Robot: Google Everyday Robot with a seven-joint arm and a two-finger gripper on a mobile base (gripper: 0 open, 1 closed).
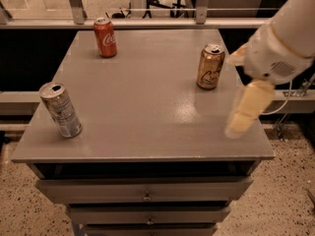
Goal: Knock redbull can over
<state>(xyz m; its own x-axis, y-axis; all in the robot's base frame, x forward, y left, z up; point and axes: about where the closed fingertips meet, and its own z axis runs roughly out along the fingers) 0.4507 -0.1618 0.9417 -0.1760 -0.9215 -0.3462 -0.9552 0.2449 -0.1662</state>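
Note:
The redbull can (60,110), slim and silver with a pull-tab top, stands upright near the front left corner of the grey table (147,97). My gripper (245,108), cream coloured on a white arm, hangs over the table's right front part, far to the right of the redbull can and just in front of the gold can. It holds nothing that I can see.
A red cola can (105,37) stands at the back left. A wider gold can (210,67) stands at the back right, close to my arm. The table has drawers below its front edge. A railing runs behind it.

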